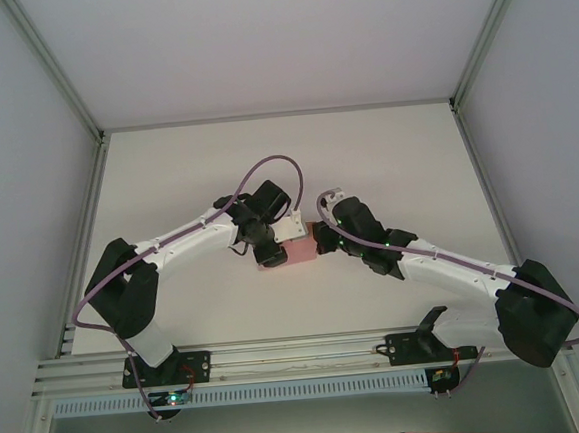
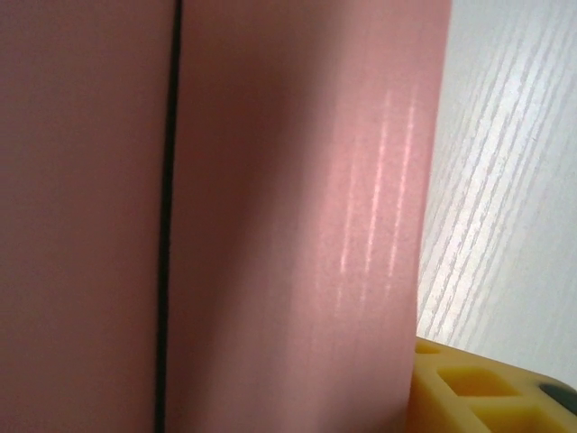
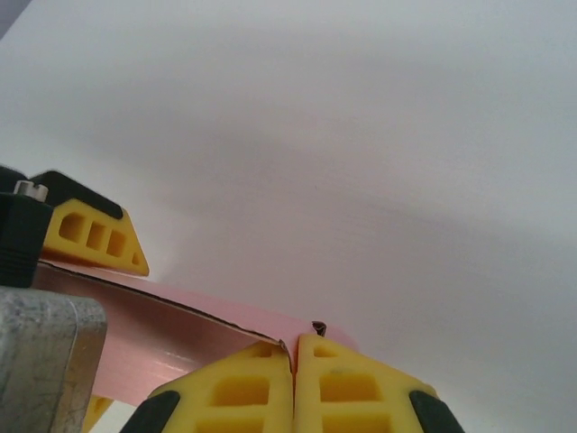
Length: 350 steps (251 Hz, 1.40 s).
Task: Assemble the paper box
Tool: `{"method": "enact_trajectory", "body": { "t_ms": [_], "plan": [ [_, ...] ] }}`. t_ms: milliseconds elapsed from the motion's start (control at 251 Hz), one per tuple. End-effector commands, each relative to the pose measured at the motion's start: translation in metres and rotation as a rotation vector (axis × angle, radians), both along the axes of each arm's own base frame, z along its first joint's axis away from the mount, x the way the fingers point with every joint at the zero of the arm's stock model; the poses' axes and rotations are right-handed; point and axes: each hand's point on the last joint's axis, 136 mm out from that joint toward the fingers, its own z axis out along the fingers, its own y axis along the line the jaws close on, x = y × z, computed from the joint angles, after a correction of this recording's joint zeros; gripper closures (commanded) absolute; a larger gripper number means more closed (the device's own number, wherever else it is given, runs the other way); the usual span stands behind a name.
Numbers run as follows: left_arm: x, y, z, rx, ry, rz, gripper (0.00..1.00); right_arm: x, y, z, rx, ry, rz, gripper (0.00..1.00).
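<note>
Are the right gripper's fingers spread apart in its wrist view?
No, the yellow fingertips of the right gripper meet with no gap, at the edge of the paper box.

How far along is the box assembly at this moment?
Done: the paper box already looks folded into a pink block above the table, not a flat sheet. In hand: the left gripper is part open around it, a finger on either side, while the shut right gripper pinches its edge. Left: closing the ends; whether flaps are tucked is hidden.
</note>
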Motion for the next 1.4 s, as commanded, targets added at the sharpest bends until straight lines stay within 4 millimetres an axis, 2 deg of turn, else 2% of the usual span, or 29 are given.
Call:
{"method": "enact_trajectory", "body": {
  "t_ms": [0,112,255,419,543,627,778,854,902,962,1018,1073,1157,1245,1393],
  "plan": [
    [0.007,-0.011,-0.003,-0.039,-0.015,0.006,0.48,-0.016,0.018,0.007,0.112,0.103,0.02,1.0],
    [0.004,-0.012,-0.003,-0.045,-0.005,-0.006,0.49,-0.022,0.023,0.007,0.114,0.159,0.037,1.0],
    [0.003,-0.013,-0.004,-0.054,-0.006,-0.01,0.49,-0.019,0.025,0.009,0.114,0.166,0.042,1.0],
    [0.006,-0.014,-0.003,-0.061,-0.008,0.007,0.49,-0.022,0.016,-0.018,-0.01,0.129,0.063,1.0],
    [0.009,-0.021,0.008,-0.109,-0.027,0.02,0.47,-0.021,0.004,-0.038,-0.065,0.092,0.029,1.0],
    [0.011,-0.024,0.014,-0.132,-0.035,0.03,0.43,-0.019,0.002,-0.037,-0.106,0.046,0.016,1.0],
    [0.012,-0.024,0.022,-0.15,-0.042,0.061,0.41,-0.016,0.001,-0.027,-0.138,0.001,-0.017,1.0],
    [0.012,-0.024,0.028,-0.164,-0.046,0.08,0.35,-0.015,-0.002,-0.023,-0.155,-0.016,-0.037,1.0],
    [0.011,-0.024,0.034,-0.181,-0.048,0.092,0.25,-0.016,-0.003,-0.02,-0.164,-0.027,-0.042,1.0],
    [0.008,-0.024,0.043,-0.211,-0.053,0.1,0.22,-0.016,-0.003,-0.018,-0.168,-0.036,-0.054,1.0],
    [0.009,-0.025,0.054,-0.247,-0.07,0.124,0.03,-0.017,-0.003,-0.017,-0.172,-0.04,-0.053,1.0],
    [0.01,-0.024,0.067,-0.277,-0.091,0.149,0.02,-0.017,-0.002,-0.017,-0.175,-0.042,-0.056,1.0],
    [0.012,-0.017,0.078,-0.302,-0.131,0.2,0.0,-0.016,0.001,-0.015,-0.187,-0.045,-0.055,1.0],
    [0.011,-0.005,0.079,-0.293,-0.146,0.277,0.0,-0.015,0.003,-0.014,-0.208,-0.049,-0.061,1.0],
    [0.01,0.031,0.076,-0.213,-0.142,0.516,0.04,-0.015,0.004,-0.011,-0.229,-0.053,-0.072,1.0]
  ]
}}
